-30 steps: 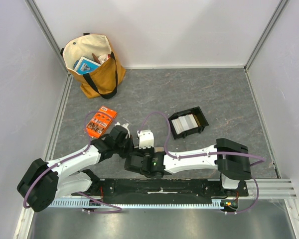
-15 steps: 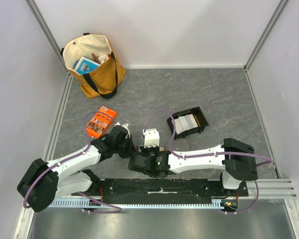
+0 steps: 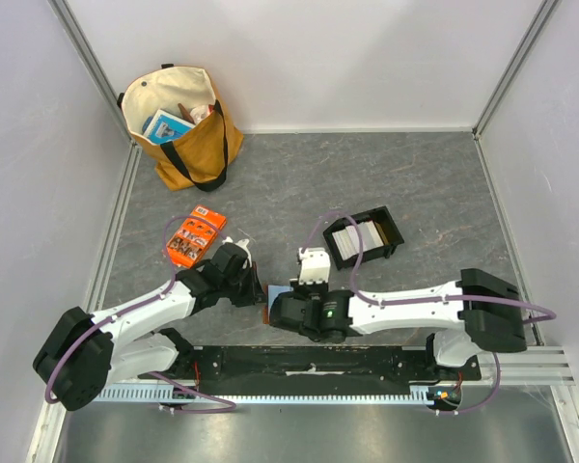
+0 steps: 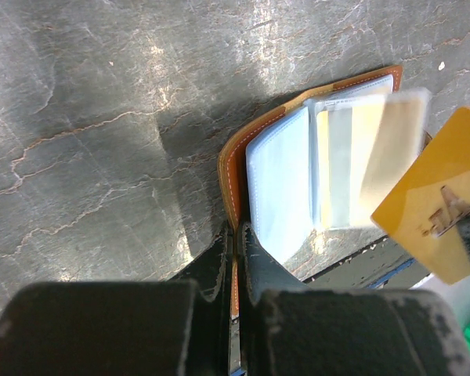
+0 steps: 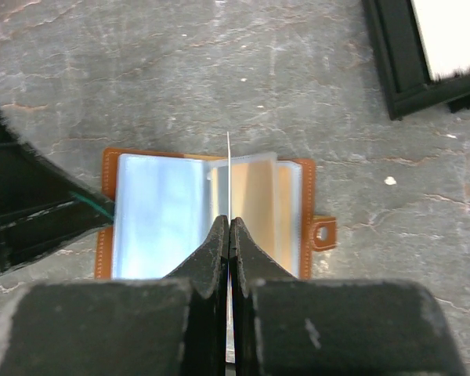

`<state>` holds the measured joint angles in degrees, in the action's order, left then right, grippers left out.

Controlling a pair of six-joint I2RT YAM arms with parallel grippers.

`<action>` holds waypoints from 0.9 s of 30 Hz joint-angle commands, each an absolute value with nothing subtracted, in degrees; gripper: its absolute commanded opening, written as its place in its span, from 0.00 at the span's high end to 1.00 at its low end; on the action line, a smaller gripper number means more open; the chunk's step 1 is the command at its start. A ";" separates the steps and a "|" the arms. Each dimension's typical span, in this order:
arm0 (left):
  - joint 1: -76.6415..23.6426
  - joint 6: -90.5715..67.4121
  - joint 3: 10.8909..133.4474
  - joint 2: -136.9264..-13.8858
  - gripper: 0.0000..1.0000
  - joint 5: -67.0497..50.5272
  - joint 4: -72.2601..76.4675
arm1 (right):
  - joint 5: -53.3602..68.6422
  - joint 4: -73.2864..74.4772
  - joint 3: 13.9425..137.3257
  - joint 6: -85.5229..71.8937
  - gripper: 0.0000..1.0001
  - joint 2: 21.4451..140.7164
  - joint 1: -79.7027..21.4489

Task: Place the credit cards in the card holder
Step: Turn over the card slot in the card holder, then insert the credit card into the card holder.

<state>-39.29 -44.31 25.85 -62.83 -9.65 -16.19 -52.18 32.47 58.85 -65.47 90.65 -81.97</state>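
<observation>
Claws first: both are closed down. My left claw (image 4: 236,235) grips the near edge of the tan cover of the card holder (image 4: 282,188), which lies open on the counter (image 4: 102,117) between my two wrists, clear sleeves (image 5: 153,211) facing up. My right claw (image 5: 229,223) pinches one credit card (image 4: 435,207). It looks yellow from the left wrist camera; from the right wrist it shows only as a thin pale edge standing upright from my fingertips.

The next move, as I judge it, turns on this: the card hangs directly over the holder, just right of its spine, above the loose sleeves standing up there. The holder's long axis runs side to side under my right claw, with the snap tab (image 5: 323,233) at the right end. The card's plane runs across that axis, in line with the spine. So the right arm is the one to feed it in, with the left pinning the cover. Which edge of a sleeve is its mouth I cannot tell. More cards (image 5: 454,35) sit in the black tray (image 5: 392,55), well apart beyond the holder.
</observation>
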 commanded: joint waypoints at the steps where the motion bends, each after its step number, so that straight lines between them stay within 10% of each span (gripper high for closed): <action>1: -39.29 -45.35 25.66 -62.40 0.98 -9.76 -16.26 | -49.67 29.72 53.45 -66.54 1.00 83.77 -78.32; 27: -39.29 -45.35 23.64 -65.83 0.98 -7.56 -15.29 | -14.51 -14.49 29.80 -60.99 1.00 79.37 -66.01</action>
